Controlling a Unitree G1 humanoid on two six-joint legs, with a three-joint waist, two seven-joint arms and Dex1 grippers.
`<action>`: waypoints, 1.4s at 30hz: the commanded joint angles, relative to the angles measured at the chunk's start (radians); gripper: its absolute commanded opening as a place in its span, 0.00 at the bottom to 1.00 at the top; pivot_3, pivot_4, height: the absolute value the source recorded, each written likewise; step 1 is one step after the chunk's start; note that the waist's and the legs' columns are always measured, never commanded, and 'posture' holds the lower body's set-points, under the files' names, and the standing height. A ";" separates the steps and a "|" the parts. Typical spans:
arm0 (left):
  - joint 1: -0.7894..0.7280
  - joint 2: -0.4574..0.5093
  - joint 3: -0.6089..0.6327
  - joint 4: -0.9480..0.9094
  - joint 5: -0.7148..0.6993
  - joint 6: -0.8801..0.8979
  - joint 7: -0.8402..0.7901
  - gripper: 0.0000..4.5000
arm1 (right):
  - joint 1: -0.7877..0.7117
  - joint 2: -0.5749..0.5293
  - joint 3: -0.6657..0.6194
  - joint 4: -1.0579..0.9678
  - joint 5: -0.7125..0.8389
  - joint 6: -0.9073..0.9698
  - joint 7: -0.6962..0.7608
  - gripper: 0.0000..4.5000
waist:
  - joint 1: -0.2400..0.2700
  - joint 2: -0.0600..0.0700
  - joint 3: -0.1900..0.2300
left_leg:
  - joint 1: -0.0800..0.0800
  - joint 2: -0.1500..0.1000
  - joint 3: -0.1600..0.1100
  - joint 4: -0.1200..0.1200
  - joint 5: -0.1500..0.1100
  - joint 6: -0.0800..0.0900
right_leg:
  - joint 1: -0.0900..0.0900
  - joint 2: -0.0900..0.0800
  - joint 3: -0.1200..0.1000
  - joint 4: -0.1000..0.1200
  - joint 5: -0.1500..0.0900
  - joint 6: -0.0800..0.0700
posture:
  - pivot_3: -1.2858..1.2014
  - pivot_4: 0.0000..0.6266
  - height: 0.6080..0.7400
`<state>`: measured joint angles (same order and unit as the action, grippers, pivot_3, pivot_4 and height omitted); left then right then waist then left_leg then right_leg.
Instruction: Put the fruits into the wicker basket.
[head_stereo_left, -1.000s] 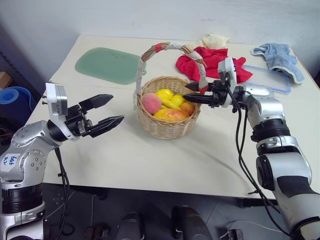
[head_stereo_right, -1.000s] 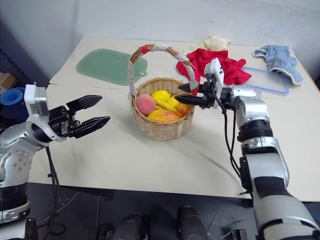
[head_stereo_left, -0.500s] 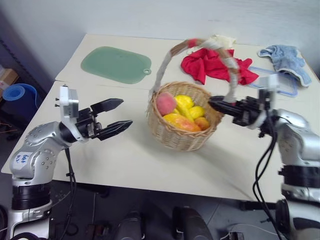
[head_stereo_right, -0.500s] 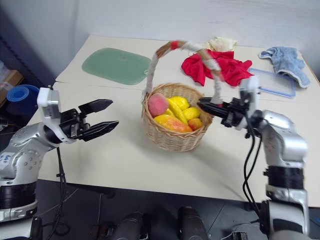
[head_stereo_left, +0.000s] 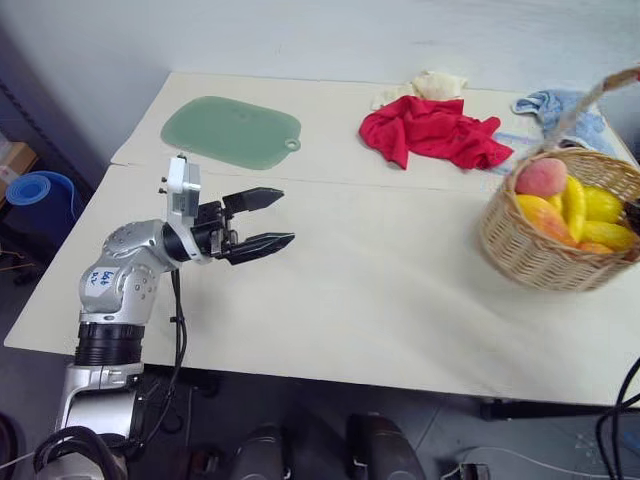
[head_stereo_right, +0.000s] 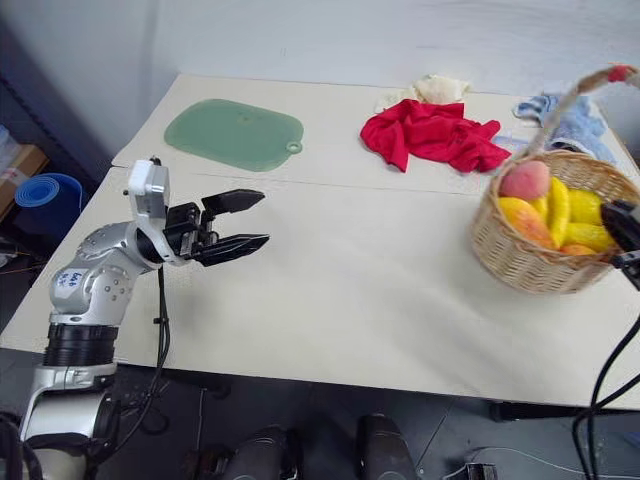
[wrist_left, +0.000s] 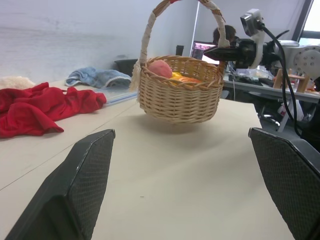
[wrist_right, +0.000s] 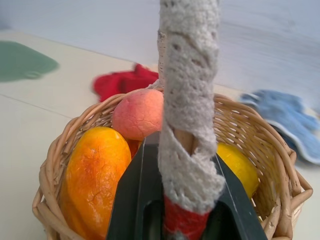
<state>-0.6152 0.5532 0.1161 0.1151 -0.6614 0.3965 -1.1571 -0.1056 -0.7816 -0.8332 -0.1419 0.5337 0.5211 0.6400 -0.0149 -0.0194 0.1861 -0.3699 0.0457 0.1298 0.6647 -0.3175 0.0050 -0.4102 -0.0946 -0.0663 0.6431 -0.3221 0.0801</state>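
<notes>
wicker basket (wrist_right: 260, 145) handle clamped in right hand (wrist_right: 187, 200)

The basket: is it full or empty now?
Full. The basket holds a pink peach and yellow and orange fruits lying inside its rim.

left arm: bent, reaching toward 3 o'clock | left gripper (head_stereo_left: 265, 222): fingers spread wide, empty | right gripper (wrist_right: 182, 165): clamped on handle (wrist_right: 189, 100)

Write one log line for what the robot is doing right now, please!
right hand: shut on handle of round tan wicker basket, lifted off table | pink peach, yellow mangoes: inside | left hand: open, empty
</notes>
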 joint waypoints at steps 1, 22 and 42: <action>-0.011 -0.008 0.005 -0.011 0.003 -0.015 -0.008 1.00 | -0.027 -0.050 -0.048 0.087 -0.027 -0.073 -0.026 0.04 | -0.001 0.000 0.000 | 0.000 0.000 0.000 0.000 0.000 0.000 | 0.000 0.000 0.001 0.000 0.000 0.000 | 0.52 0.24 1.00; 0.001 0.062 0.000 0.048 0.102 -0.079 -0.050 1.00 | 0.146 -0.180 -0.121 0.401 -0.032 -0.345 0.285 0.92 | 0.000 0.000 0.000 | 0.000 0.000 0.000 0.000 0.000 0.000 | 0.000 0.000 0.005 -0.001 0.000 0.000 | 0.52 0.24 1.00; 0.355 0.215 0.039 0.056 0.328 -0.437 -0.045 1.00 | 0.372 0.032 0.299 -0.017 -0.087 -0.654 0.608 0.99 | -0.014 -0.001 -0.001 | 0.003 0.002 0.002 -0.001 -0.004 0.001 | 0.002 -0.004 0.006 -0.006 0.005 0.000 | 0.52 0.24 1.00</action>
<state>-0.2656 0.7626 0.1406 0.2183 -0.3424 -0.0092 -1.2220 0.3027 -0.7410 -0.5955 -0.1425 0.4528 -0.1135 1.2429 -0.0292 -0.0205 0.1854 -0.3672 0.0475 0.1313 0.6634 -0.3210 0.0058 -0.4083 -0.0982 -0.0604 0.6377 -0.3172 0.0802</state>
